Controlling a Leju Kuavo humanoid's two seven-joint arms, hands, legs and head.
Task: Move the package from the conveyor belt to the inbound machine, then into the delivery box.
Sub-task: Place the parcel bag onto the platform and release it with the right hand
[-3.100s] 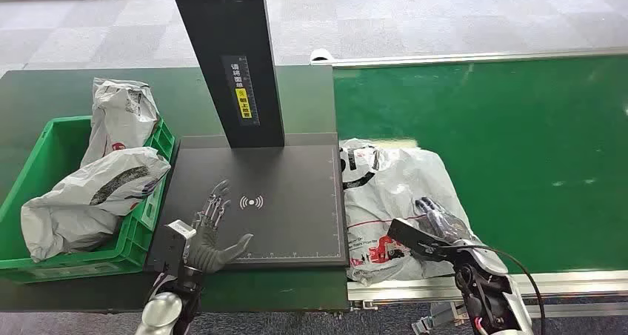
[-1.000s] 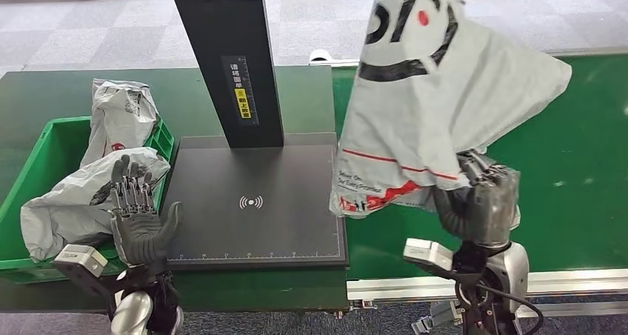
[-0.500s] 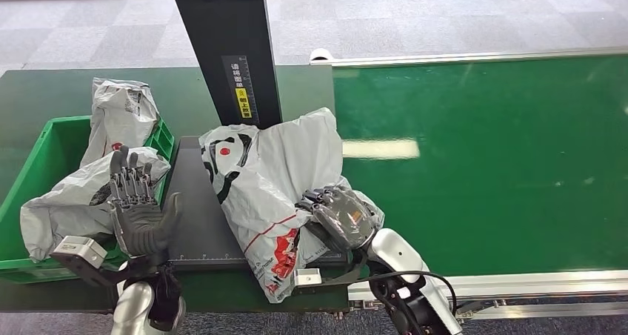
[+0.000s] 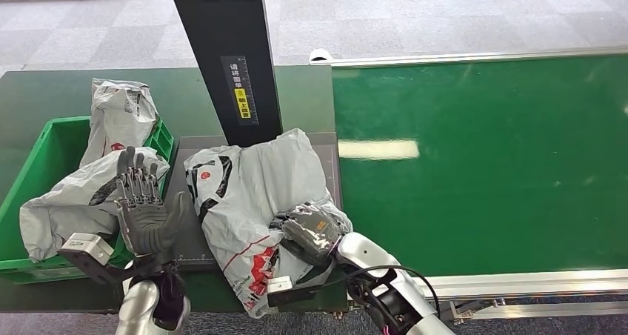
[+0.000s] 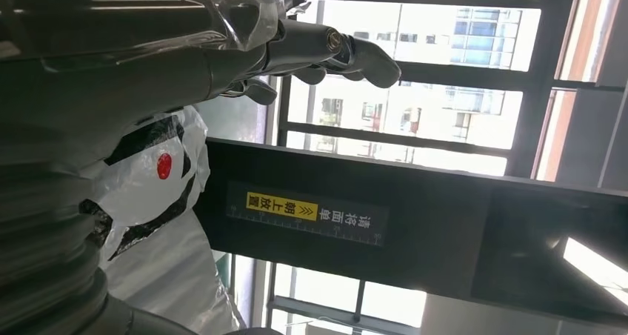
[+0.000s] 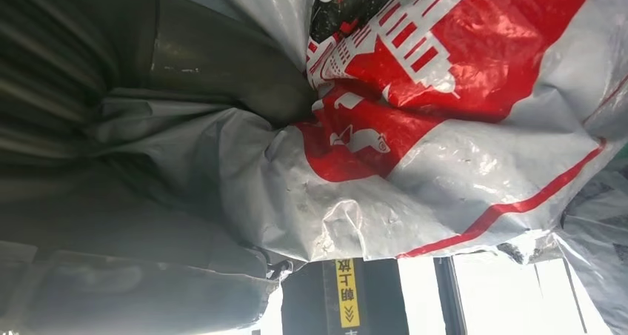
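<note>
At the near edge of the dark green worktop [image 4: 67, 90], the left hand [image 4: 144, 213] stands upright with its palm turned up toward the head camera and its fingers spread wide, holding nothing and hovering over the near right corner of the green plastic crate [image 4: 37, 164]. That crate sits at the worktop's left edge and holds a crumpled grey-white plastic mailer bag [image 4: 74, 198]; a second grey-white mailer bag [image 4: 118, 113] leans upright over the crate's far right corner.

The right hand [image 4: 311, 231] grips the near right part of the large grey-white plastic package with black and red printing [image 4: 252, 190], its fingers curled into the film; the right wrist view shows the film bunched tight against the hand. The package lies on the flat black plate of the inbound machine [image 4: 329, 157], covering most of it and overhanging the plate's near edge. Behind it rises the machine's black upright column with a yellow label [image 4: 229, 61].

Half a second ago the package lay a little farther right on the plate, and the right hand has since drawn in toward the near edge. The left hand has shifted slightly right. The green conveyor belt [image 4: 481, 157] stretches right and far.
</note>
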